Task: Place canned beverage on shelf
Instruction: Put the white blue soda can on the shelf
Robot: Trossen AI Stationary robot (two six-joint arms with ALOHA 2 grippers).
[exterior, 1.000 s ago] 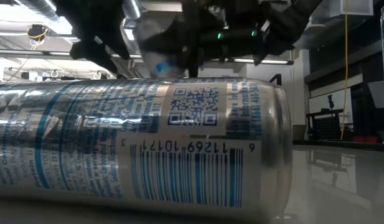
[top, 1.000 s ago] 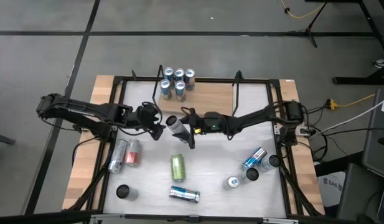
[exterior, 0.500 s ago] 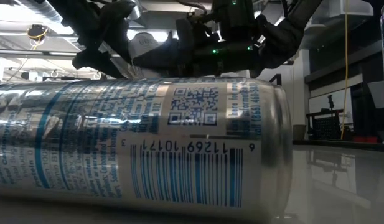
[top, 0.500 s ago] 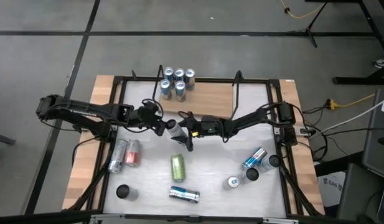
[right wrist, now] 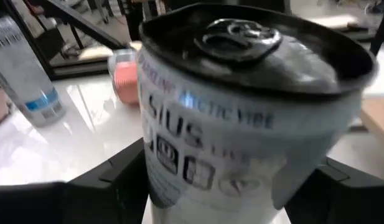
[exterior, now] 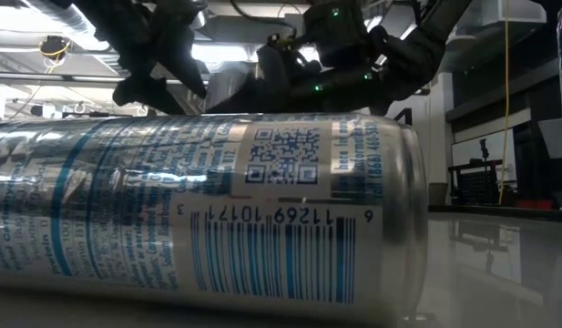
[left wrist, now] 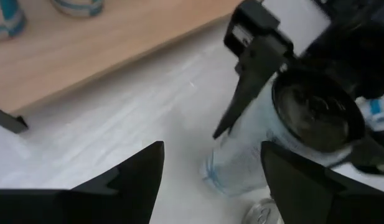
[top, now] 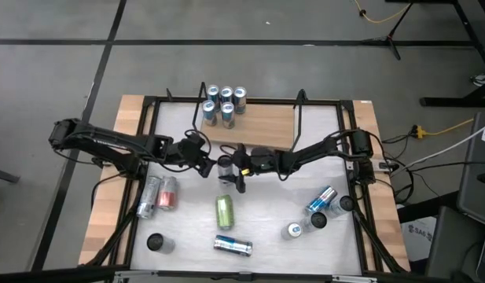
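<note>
— Where's the can [top: 225, 166]?

— I have it in the right gripper [top: 229, 167], mid-table, jaws clamped on its sides. It looks about upright; my right wrist view shows its top tilted a little.

— And the left?

— The left gripper [top: 207, 163] is just beside the can, fingers spread, holding nothing.

— Which way to the shelf [top: 262, 124]?

— Straight toward the far edge from my right gripper, near. The right arm is the one to carry; I'd judge the open board beside the standing cans [top: 224, 104] the spot.
</note>
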